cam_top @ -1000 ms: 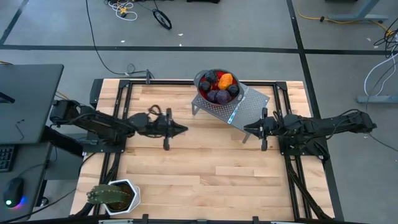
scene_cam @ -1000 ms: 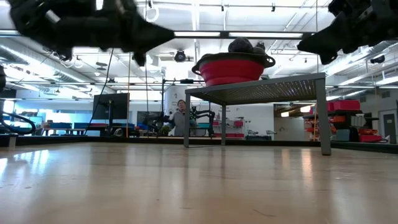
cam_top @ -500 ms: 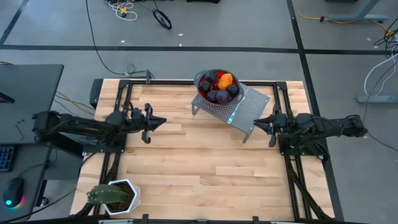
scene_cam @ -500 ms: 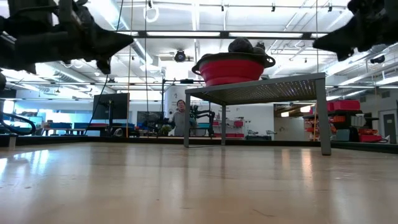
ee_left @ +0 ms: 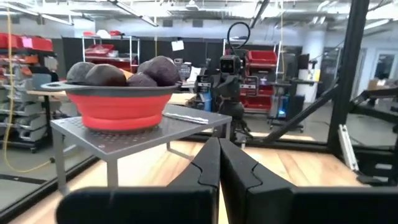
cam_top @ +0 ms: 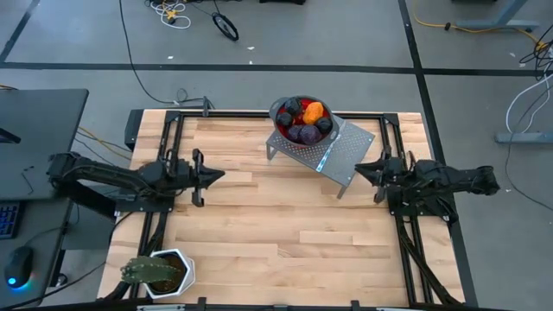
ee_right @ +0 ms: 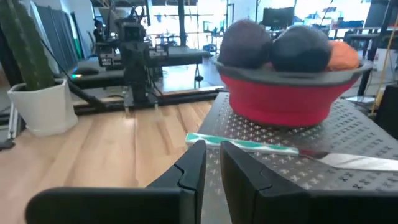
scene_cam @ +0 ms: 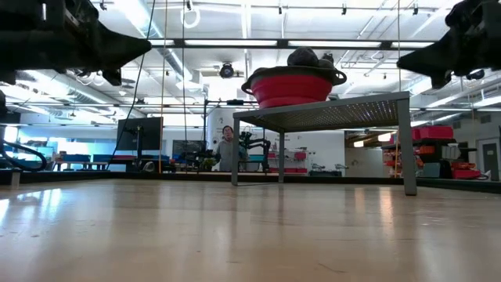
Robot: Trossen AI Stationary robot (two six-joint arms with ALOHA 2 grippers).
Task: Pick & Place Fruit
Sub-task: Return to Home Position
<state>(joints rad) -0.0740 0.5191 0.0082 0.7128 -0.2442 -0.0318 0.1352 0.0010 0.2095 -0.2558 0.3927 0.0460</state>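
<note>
The fruit [cam_top: 304,119], dark purple, red and orange, is piled in a red bowl [scene_cam: 290,88] that stands on a perforated metal stand [cam_top: 350,155] at the far middle of the table. My left gripper [cam_top: 220,172] hovers over the table's left part, pointing toward the stand, its fingers [ee_left: 211,163] shut together and holding nothing. My right gripper [cam_top: 357,170] hovers just right of the stand's near right leg, fingers almost together with a narrow slit [ee_right: 212,152], holding nothing. Both are well above the tabletop in the low view.
A silver-and-teal knife [ee_right: 249,144] lies on the stand beside the bowl. A spiky green plant in a white pot [cam_top: 157,272] stands at the table's near left corner. Black frame rails [cam_top: 168,207] run along both sides. Bare wood [cam_top: 285,225] spreads between the arms.
Both arms have drawn back from the middle. The left gripper has moved well toward the table's left edge, and the right gripper a shorter way toward the right edge, away from the stand. The fruit, bowl and stand have stayed put.
</note>
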